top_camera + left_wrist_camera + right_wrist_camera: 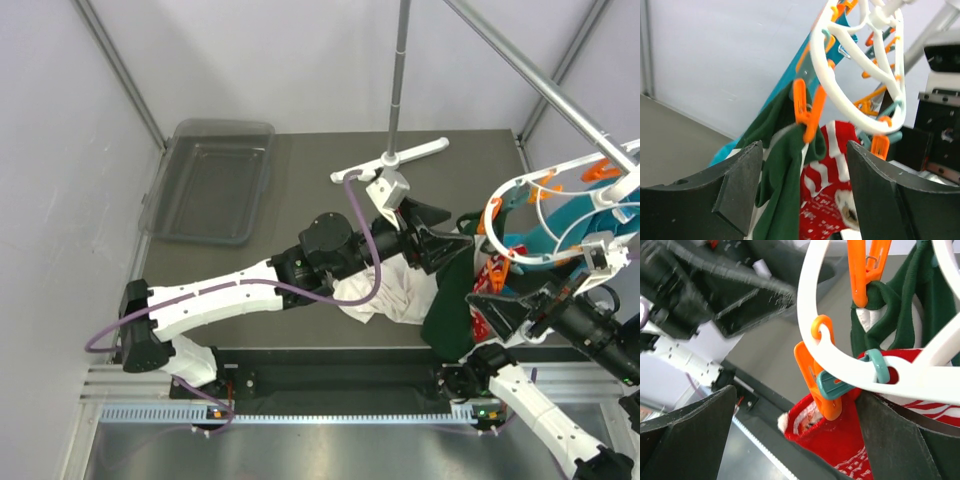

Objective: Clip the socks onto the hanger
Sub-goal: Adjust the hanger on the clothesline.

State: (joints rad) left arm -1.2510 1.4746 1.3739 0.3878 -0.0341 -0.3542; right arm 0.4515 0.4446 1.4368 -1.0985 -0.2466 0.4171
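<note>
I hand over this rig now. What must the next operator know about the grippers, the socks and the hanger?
Left gripper: open, empty, facing the hanger.
Right gripper: open, empty, close to the hanger.
Things: a red sock hangs from an orange clip on the hanger; a dark green sock hangs from a second orange clip.
Done: two socks clipped.
Left: a third sock cannot be told apart here; check, then clip it.

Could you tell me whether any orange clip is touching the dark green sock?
Touching. The left wrist view shows an orange clip on the hanger pinching the top edge of the dark green sock.
</note>
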